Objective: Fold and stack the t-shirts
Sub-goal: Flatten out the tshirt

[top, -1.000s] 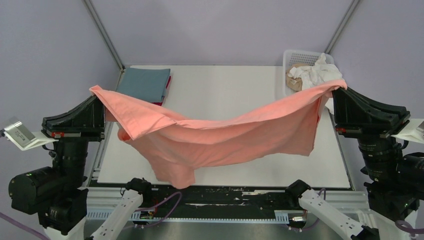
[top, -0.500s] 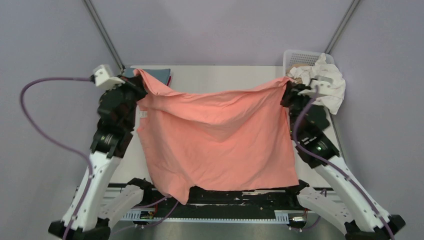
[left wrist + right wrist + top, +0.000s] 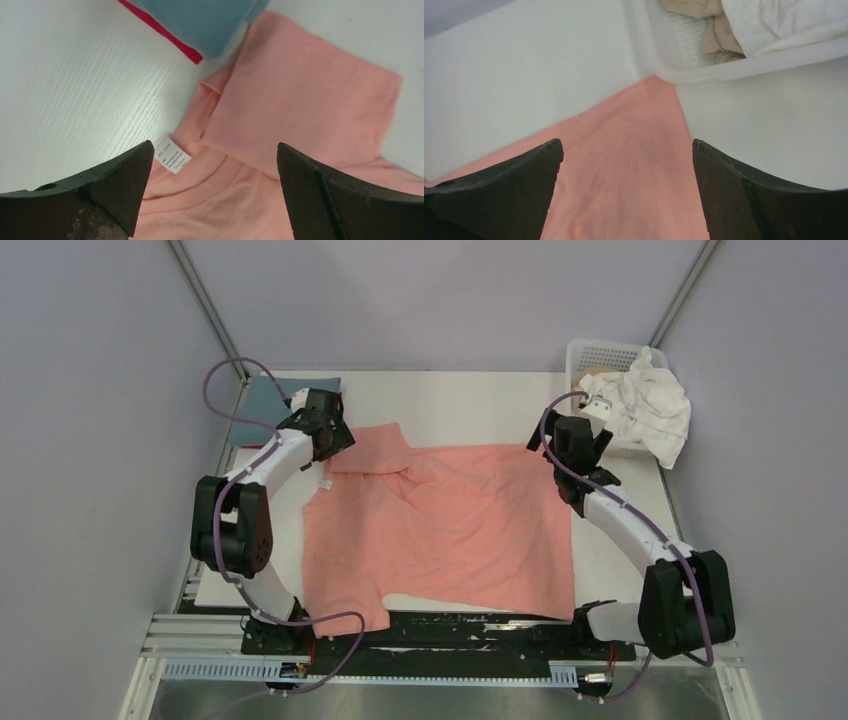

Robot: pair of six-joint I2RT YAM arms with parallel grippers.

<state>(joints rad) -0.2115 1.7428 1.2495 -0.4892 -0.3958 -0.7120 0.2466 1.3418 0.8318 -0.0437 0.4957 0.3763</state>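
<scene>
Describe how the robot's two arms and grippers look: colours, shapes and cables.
Both the left arm and right arm have white links joined by black joint housings, and each is trailed by a looping purple cable. The gripper fingers are dark, wedge-shaped and slightly scuffed.

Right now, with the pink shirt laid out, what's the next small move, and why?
Probably lower the left pincer and pinch the far sleeve to fold it inward. The salmon t-shirt lies spread on the table, the left pincer and right pincer hang open over its far corners, and that sleeve juts out right beneath the left one.
</scene>
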